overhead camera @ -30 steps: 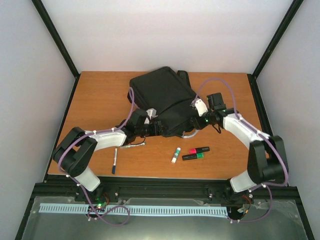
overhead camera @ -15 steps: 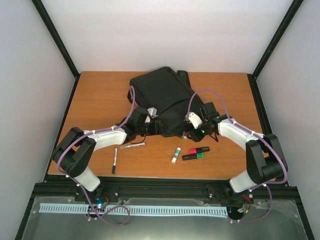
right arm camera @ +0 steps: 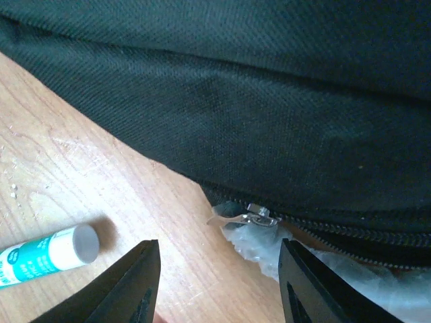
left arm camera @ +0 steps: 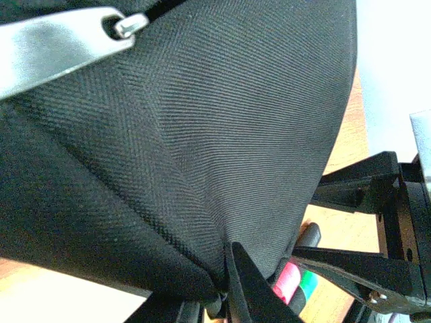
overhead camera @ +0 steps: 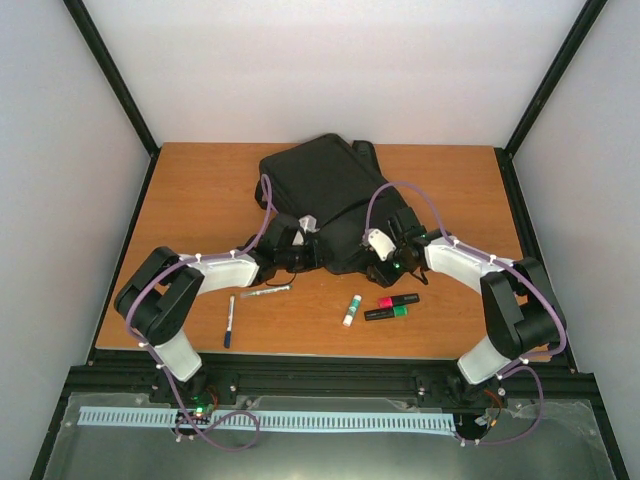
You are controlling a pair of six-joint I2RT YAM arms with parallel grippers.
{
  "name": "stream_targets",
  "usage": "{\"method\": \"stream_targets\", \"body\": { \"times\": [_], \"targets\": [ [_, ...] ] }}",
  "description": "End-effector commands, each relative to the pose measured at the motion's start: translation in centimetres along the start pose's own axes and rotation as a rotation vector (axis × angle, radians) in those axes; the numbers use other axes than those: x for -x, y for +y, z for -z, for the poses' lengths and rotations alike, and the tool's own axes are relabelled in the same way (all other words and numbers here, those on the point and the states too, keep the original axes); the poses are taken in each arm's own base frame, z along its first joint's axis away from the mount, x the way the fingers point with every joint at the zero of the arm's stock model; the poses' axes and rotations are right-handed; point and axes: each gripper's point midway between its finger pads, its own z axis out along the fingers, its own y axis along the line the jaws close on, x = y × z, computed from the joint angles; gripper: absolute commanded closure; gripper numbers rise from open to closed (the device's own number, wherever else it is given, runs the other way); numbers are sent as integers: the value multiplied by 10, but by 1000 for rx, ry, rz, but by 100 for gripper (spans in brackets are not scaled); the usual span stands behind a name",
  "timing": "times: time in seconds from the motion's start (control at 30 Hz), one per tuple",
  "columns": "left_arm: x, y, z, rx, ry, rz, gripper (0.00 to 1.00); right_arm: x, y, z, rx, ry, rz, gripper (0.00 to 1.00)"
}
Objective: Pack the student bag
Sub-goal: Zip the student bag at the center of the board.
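Black fabric student bag (overhead camera: 325,195) at far centre of wooden table (overhead camera: 200,200), both arms at its near edge. Left gripper (left arm camera: 223,296) pinched shut on a fold of bag cloth. Right gripper (right arm camera: 219,289) open, fingers spread just short of zipper pull (right arm camera: 254,215), clear plastic (right arm camera: 269,249) under it. Glue stick (right arm camera: 47,254) alongside on bare wood; highlighters (overhead camera: 395,305) and pen (overhead camera: 229,322) nearer the bases.

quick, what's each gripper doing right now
left gripper: jaws shut on the bag fabric
right gripper: open, holding nothing, over the zip
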Motion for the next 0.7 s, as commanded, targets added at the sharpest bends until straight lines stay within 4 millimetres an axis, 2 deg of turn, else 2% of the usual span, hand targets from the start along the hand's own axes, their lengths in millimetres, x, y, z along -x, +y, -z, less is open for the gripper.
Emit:
{"method": "stream_targets", "body": {
  "times": [0.0, 0.17, 0.4, 0.67],
  "targets": [
    [20, -44, 10, -138, -53, -77, 93, 21, -8, 10, -56, -60, 1, 49],
    [22, -62, 22, -198, -66, -117, 99, 25, -16, 11, -94, -69, -5, 48],
    [21, -92, 36, -265, -80, -193, 99, 37, -23, 13, -125, -107, -19, 56],
    [12, -89, 32, -244, -59, -207, 99, 41, -27, 22, -166, -134, -13, 70]
  ]
}}
